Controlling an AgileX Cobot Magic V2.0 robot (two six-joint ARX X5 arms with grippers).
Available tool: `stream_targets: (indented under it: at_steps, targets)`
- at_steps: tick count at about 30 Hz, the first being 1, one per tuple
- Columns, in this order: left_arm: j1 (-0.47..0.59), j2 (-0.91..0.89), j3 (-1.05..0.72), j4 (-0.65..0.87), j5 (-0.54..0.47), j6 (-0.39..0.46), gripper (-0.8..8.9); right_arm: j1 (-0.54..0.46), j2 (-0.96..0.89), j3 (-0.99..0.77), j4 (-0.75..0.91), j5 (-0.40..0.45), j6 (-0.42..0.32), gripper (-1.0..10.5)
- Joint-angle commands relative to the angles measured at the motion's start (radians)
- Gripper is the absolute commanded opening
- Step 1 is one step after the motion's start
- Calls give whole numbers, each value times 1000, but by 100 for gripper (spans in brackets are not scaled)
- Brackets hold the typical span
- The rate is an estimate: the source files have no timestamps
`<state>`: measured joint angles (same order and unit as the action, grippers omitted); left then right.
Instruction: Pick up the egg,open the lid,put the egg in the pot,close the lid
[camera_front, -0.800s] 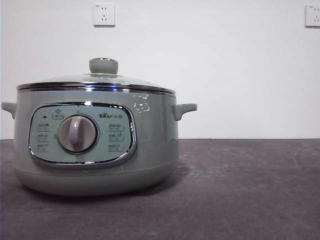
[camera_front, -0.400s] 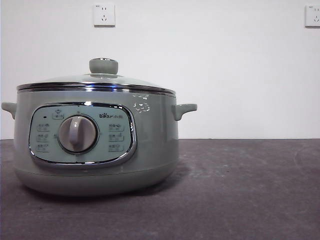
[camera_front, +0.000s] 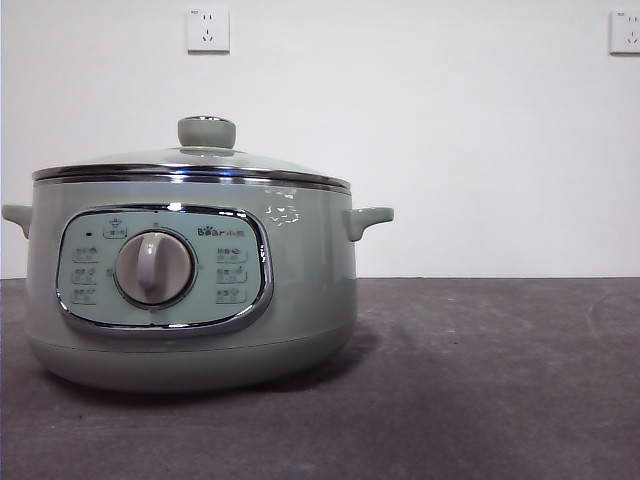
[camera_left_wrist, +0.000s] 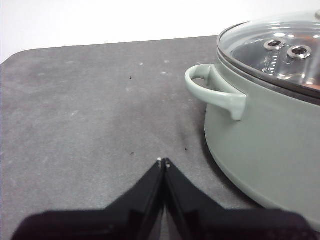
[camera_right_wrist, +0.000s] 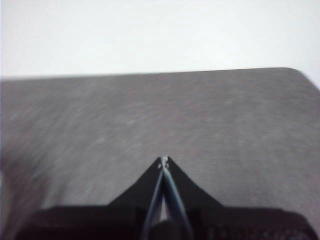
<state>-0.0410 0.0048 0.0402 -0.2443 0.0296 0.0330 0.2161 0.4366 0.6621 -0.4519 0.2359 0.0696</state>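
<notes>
Lid is seated on pot, desk's 9 o'clock side; left hand and right hand are closed, empty.

Closed right pincer above table

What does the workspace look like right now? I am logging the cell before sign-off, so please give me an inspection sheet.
Surface: dark grey table, scuffed, with small specks.
Job's things: pot upright; lid seated on it; egg not seen in any view.
Clutter: nothing seen.
End effectors: left end effector shut, empty, low over the table beside the pot's side handle; right end effector shut, empty, over bare table; its view is blurred.
Cables: nothing seen.
Surroundings: white wall with two sockets.
</notes>
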Motion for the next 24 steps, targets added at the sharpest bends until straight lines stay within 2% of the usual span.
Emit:
stream_targets:
  at_steps: [1, 3, 7, 11, 24]
  targets:
    - [3, -3, -16, 4, 1, -6, -2, -55, -93, -157, 125, -2, 65, 2]
    - [3, -3, -16, 4, 1, -6, -2, -86, -149, -256, 184, -27, 64, 2]
    - [3, -3, -16, 4, 0, -6, -2, -148, -238, -425, 241, -184, 61, 2]
    - [3, -3, -16, 4, 0, -6, -2, -174, -290, -536, 268, -266, 61, 2]
    - [3, -3, -16, 4, 0, -6, -2, -175, -436, -649, 271, -272, 70, 2]
